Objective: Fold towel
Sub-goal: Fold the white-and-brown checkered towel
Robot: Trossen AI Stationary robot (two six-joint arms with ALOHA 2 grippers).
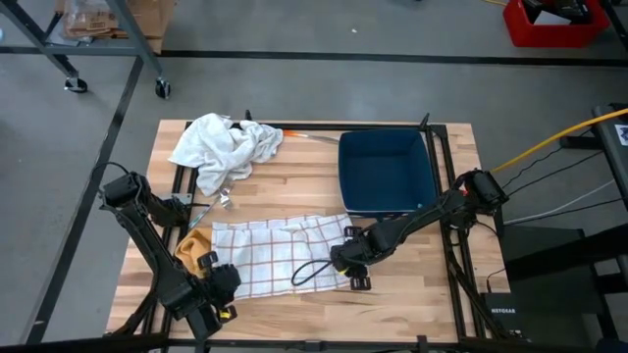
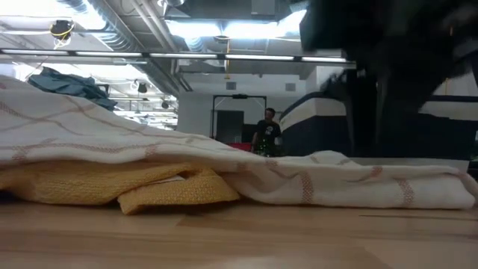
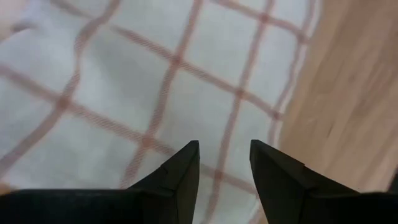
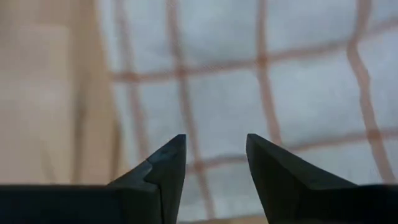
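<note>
Checked towel flat between both grippers.
Left gripper and right gripper spread, empty, over the towel's opposite ends; bare wooden table beyond each edge.

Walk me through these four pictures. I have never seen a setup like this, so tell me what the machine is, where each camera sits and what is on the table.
Two dark robot arms work at a wooden table. One picture looks straight down, one sits at table-top level, and two ride on the wrists. A checked towel lies flat, over a yellow cloth. Behind are a crumpled white towel and a blue bin. The left gripper and right gripper hover over opposite ends of the checked towel, jaws open, holding nothing.
</note>
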